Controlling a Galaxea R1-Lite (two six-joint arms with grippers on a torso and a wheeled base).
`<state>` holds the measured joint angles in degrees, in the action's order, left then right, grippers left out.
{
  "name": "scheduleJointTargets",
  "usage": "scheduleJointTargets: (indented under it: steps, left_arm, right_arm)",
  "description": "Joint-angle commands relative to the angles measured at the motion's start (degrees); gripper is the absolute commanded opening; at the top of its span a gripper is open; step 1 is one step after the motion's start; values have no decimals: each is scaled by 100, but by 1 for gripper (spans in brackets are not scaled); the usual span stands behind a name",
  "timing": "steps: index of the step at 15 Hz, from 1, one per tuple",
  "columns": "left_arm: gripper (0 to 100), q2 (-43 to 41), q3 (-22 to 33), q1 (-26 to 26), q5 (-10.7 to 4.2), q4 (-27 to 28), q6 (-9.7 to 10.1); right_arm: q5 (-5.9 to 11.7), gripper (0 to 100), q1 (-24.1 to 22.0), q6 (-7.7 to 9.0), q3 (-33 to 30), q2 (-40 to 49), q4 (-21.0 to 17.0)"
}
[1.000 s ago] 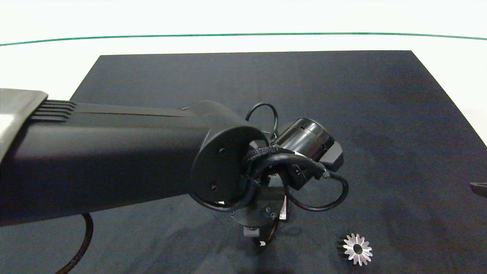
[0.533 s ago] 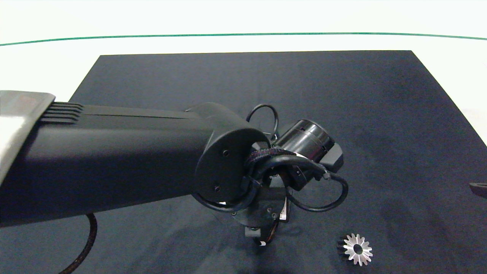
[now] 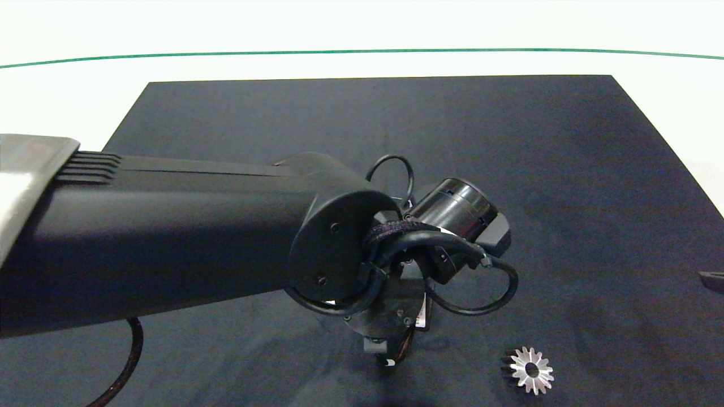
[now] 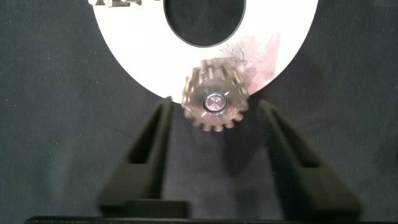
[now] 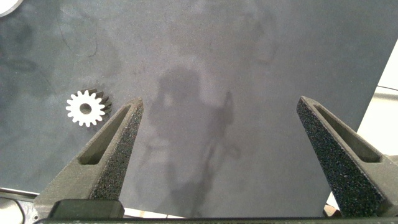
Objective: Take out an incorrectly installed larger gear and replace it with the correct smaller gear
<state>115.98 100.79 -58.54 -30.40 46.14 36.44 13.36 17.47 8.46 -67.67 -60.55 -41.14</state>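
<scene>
A small blunt-toothed gear [image 4: 214,102] sat on a pin at the edge of a white ring plate [image 4: 130,50], between the left claw [image 4: 214,140]'s wide-spread fingers, untouched. A loose gear [image 3: 530,370] lay on the dark mat [image 3: 565,169] near the right claw [image 5: 217,149], also wide and empty. Closing off-centre could skid off the teeth. Since the earlier frames the left arm had barely shifted.
</scene>
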Motion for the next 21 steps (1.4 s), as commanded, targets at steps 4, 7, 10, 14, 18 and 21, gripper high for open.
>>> scheduleJointTargets:
  steps: [4,7,10,14,18,21]
  left_arm:
    - [100,-744,-323,282,-18,782,118]
    - [100,-1904,-798,862,-18,1415,724]
    - [100,-3310,-1448,1688,-18,1617,593]
    - [100,-4338,-1615,2391,-18,1573,-251]
    - [100,-4664,-1519,2514,-18,1600,-471]
    - [100,-4734,-1527,2505,-18,1591,-541]
  right_arm:
    - [9,100,-15,15,-9,-36,-17]
    - [9,100,-24,15,-9,-88,-25]
    - [35,100,-33,15,43,-255,-25]
    - [272,100,-42,15,184,-537,-8]
    - [571,100,-42,-20,298,-669,10]
    - [598,100,-42,-2,395,-598,353]
